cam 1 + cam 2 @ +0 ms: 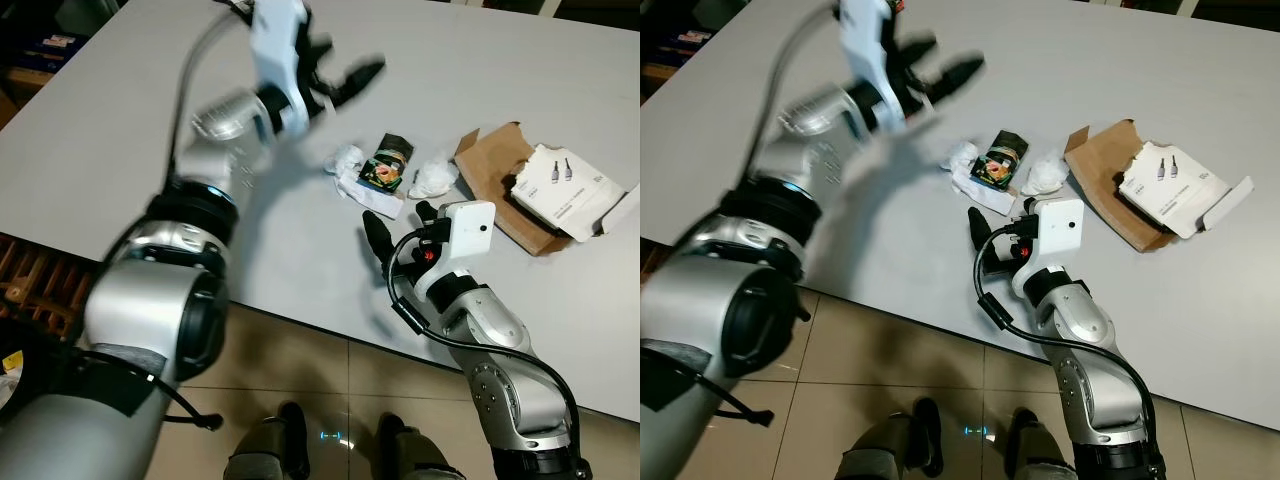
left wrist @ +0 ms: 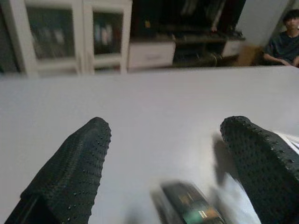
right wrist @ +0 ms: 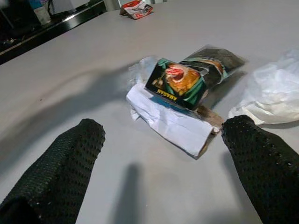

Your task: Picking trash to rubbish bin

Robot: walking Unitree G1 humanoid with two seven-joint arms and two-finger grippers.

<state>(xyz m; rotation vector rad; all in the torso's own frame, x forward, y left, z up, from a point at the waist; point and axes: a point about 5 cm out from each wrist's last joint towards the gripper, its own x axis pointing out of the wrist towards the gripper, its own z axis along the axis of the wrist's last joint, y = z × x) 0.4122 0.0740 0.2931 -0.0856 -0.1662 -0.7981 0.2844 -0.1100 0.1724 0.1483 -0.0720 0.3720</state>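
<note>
In the left eye view my left gripper (image 1: 335, 75) is raised and blurred in the upper middle of the frame, its fingers spread and empty above the grey table (image 1: 120, 130). My right gripper (image 1: 400, 225) sits lower, right of centre, fingers apart, just short of the trash: a green snack packet (image 1: 388, 160) on a white paper wrapper (image 1: 368, 190), with a crumpled tissue (image 1: 435, 178) beside it and a torn cardboard box (image 1: 500, 185) holding a white card (image 1: 565, 190) at the right edge. In the left wrist view my two fingers (image 2: 70, 172) stand wide apart, the packet (image 2: 189, 207) blurred at the bottom between them, and a person (image 2: 285, 39) sits at the upper right. In the right wrist view my fingers (image 3: 56, 172) stand open at the bottom corners, with the packet (image 3: 182, 81) at centre and a red wrapper (image 3: 136, 8) at the top.
</note>
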